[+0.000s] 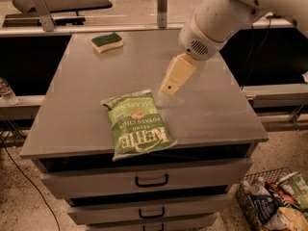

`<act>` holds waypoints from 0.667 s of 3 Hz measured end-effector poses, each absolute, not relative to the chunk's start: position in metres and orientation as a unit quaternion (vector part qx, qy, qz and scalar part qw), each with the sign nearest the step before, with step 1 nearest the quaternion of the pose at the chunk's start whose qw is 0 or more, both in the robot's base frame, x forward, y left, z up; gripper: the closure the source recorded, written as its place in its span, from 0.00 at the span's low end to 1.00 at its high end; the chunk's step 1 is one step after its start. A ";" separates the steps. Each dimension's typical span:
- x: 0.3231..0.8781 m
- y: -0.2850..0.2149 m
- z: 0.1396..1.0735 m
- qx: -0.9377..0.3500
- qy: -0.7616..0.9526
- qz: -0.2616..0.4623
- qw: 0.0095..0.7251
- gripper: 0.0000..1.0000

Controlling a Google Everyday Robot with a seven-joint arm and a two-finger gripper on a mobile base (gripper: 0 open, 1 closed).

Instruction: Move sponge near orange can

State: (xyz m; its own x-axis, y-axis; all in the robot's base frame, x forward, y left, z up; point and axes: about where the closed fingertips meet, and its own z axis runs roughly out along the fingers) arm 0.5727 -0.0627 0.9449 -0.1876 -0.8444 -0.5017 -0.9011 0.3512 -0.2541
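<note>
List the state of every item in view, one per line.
sponge: lying flat, green side up, far left of table
chip bag: lying flat, label up, near front edge
claw: pointing down over mid-table, beside the bag
orange can: not visible
drawers: shut

Sponge (107,42) upper left of frame, near back edge of table (219,114). Chip bag (137,125) centre-front. Gripper (168,87) mid-frame over the table, just right of the bag's far end. Basket (255,207) on floor, lower right.

Green Kettle chip bag (137,124) lies flat on the bench (216,114), just front-left of the jaws, which hang over mid-bench. Drawers (151,180) sit under the bench front. Wire basket (250,203) of snack packets is on the floor, well front-right of the jaws.
</note>
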 end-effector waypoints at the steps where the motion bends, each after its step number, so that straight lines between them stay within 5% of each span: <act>1: 0.573 -0.063 0.945 -0.567 0.769 0.049 0.290 0.00; 2: 0.587 -0.044 0.937 -0.548 0.774 0.060 0.311 0.00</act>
